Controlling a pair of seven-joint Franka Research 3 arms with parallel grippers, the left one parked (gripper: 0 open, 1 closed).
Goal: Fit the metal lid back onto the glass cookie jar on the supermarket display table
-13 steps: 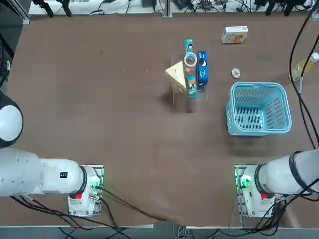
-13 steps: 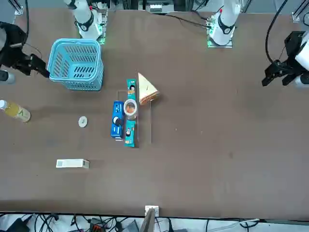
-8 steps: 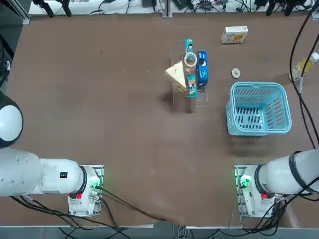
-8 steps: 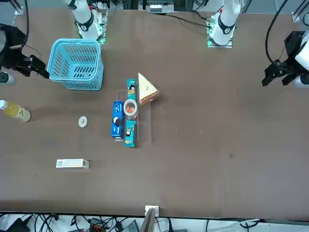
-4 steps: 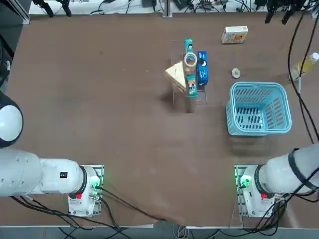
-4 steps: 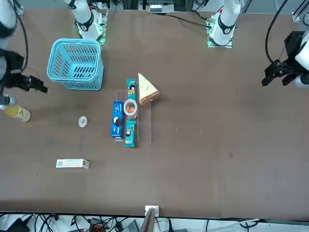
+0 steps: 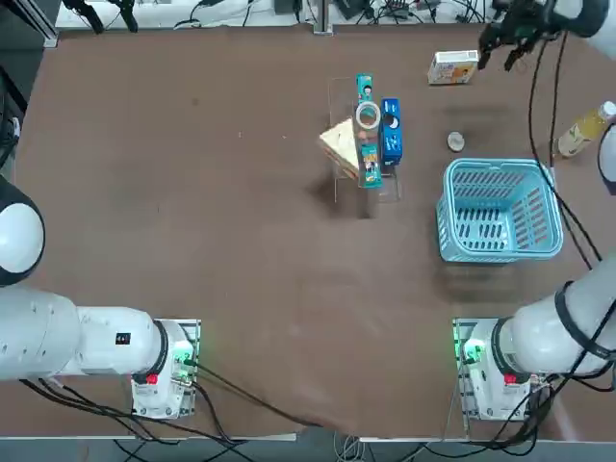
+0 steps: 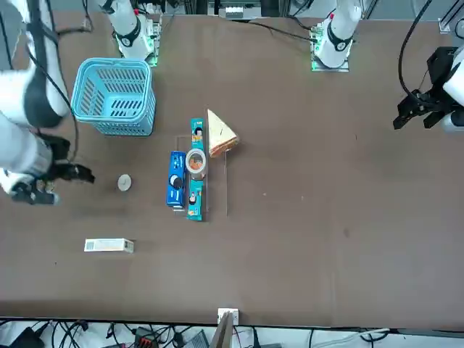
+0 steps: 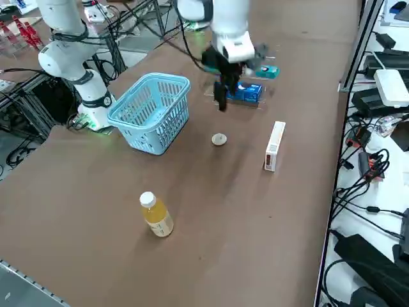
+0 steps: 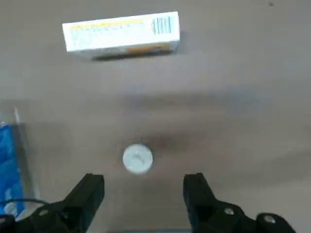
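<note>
Hovering released and empty above the table (image 8: 326, 217), with the right gripper (image 10: 144, 178) spread wide and with nothing between its fingers, near the box (image 7: 452, 67) in the top view. Facing, in the wrist view, the lid (image 10: 137, 158), to be found lying flat on the tabletop between the box and the basket (image 7: 500, 210), touching neither and well apart from the jar (image 7: 368, 115). Showing the jar lidless at the stand (image 7: 388, 191), between the wedge (image 7: 339, 144) and the blue packet (image 7: 391, 132), with the bottle (image 7: 587, 130) standing beyond the basket.
</note>
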